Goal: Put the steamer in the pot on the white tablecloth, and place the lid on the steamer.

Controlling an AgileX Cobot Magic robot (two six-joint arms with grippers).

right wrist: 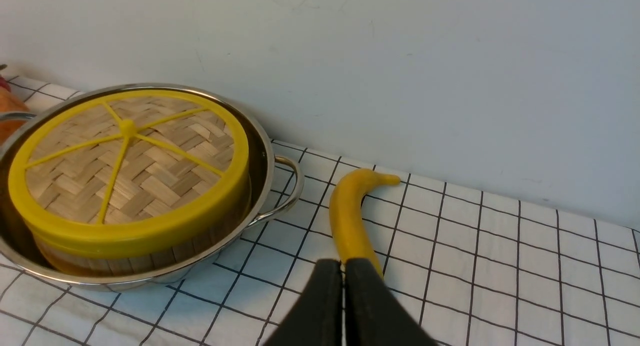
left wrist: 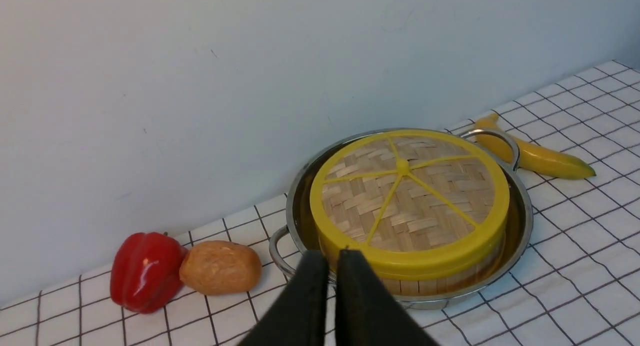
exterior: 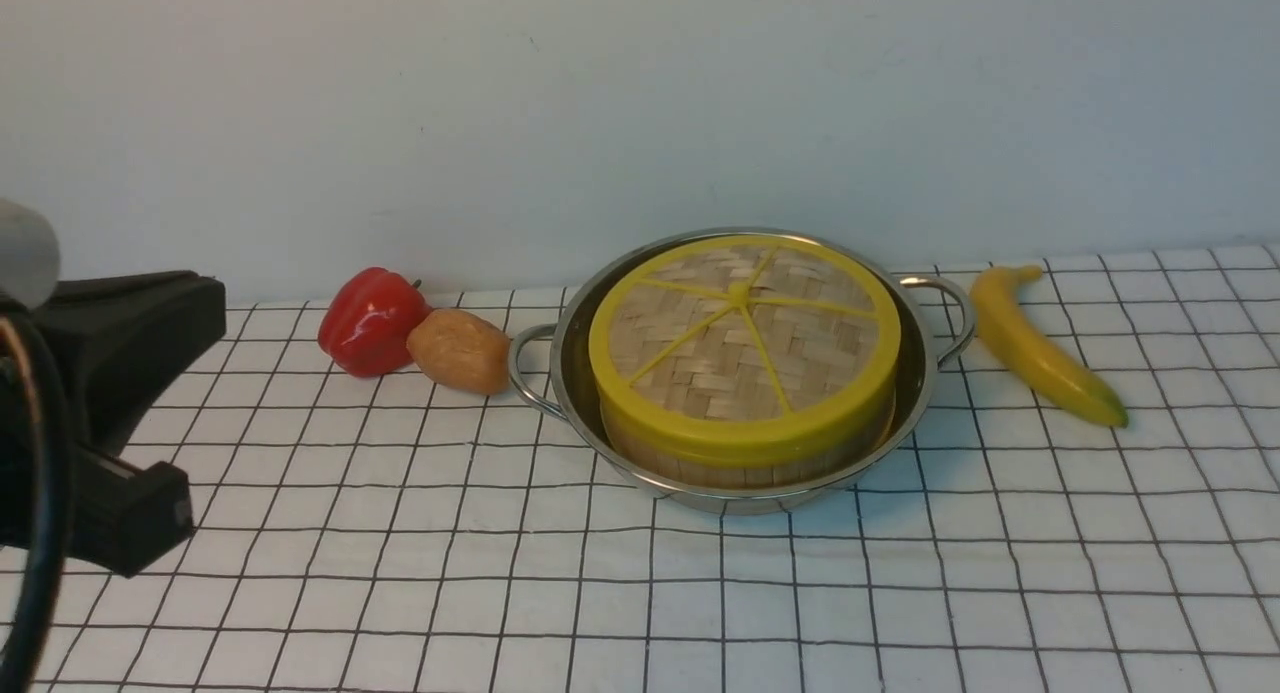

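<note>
The shiny pot (exterior: 572, 368) stands on the white tablecloth (exterior: 700, 593), near the wall. Inside it sits the steamer (exterior: 700, 468); only its slat wall shows. The woven lid (exterior: 740, 343) with yellow rim and spokes lies flat on top and hides the steamer's contents. In the left wrist view my left gripper (left wrist: 333, 258) hangs short of the pot's near rim (left wrist: 300, 236), its black fingers (left wrist: 310, 296) together but for a thin slit, holding nothing. My right gripper (right wrist: 343, 266) is shut and empty high above the cloth, to the right of the pot (right wrist: 260, 151).
A red bell pepper (exterior: 370, 318) and a brown potato-like piece (exterior: 460, 351) lie left of the pot, the latter just short of its left handle (exterior: 522, 368). A banana (exterior: 1040, 348) lies to the right. My left arm's black body (exterior: 110, 423) fills the left edge. The wall is close behind.
</note>
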